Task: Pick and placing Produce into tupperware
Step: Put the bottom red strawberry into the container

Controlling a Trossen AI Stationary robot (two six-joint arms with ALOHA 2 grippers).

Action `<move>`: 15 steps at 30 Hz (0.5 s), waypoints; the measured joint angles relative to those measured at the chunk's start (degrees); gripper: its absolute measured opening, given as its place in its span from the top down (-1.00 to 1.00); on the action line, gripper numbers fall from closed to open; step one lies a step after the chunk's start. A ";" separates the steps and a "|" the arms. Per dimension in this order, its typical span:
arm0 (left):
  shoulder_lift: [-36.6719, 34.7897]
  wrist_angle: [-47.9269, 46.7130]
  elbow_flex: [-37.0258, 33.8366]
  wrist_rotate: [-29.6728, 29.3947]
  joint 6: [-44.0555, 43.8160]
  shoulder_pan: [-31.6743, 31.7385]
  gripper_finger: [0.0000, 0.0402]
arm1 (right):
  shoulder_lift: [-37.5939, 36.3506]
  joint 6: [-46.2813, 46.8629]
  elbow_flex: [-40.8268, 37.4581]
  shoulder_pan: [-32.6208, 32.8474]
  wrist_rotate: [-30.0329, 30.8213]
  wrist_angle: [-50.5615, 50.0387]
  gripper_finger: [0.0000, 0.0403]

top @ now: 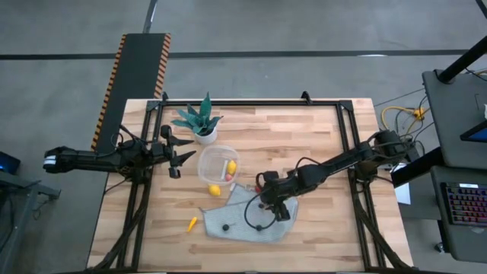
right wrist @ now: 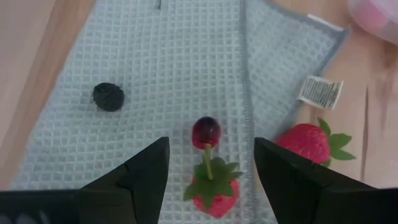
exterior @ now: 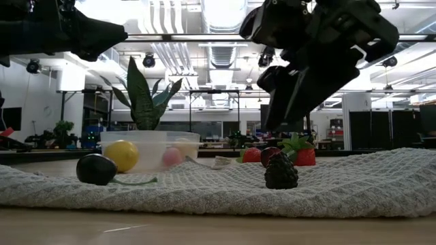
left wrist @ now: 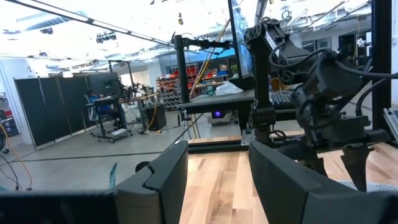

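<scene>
The clear round tupperware (top: pixel 205 163) stands mid-table with a yellow piece (top: pixel 231 166) and a pink one inside. A lemon (top: pixel 214 190) lies just outside it, and an orange carrot (top: pixel 192 224) lies on bare wood. On the grey cloth (top: pixel 237 221) lie a blackberry, a smooth dark fruit (top: pixel 225 226) (top: pixel 259 227), a cherry (right wrist: pixel 206 132) and two strawberries (right wrist: pixel 212 193) (right wrist: pixel 308 143). My right gripper (right wrist: pixel 211 147) hangs open above the cloth, over the cherry and one strawberry, touching nothing. My left gripper (top: pixel 179 156) waits open, raised left of the tupperware.
A spiky green plant in a white pot (top: pixel 201 123) stands just beyond the tupperware. The cloth's white label (right wrist: pixel 320 91) sticks out toward the tupperware. Black frame rails run along the table's left, right and far edges. Bare wood lies right of the cloth.
</scene>
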 joint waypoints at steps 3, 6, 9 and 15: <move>0.00 -0.01 0.00 0.00 0.00 0.00 0.22 | 0.35 1.68 -0.16 0.00 -0.01 -0.32 -0.12; 0.00 0.00 0.00 0.00 0.00 0.00 0.22 | 0.53 2.73 -0.28 0.15 0.02 -0.13 -0.12; 0.00 0.00 0.00 0.00 0.00 0.00 0.22 | 0.63 3.21 -0.53 0.58 0.01 -0.19 -0.12; 0.00 0.00 0.00 0.00 0.00 -0.02 0.22 | 0.63 4.74 -1.03 0.74 0.06 0.20 -0.12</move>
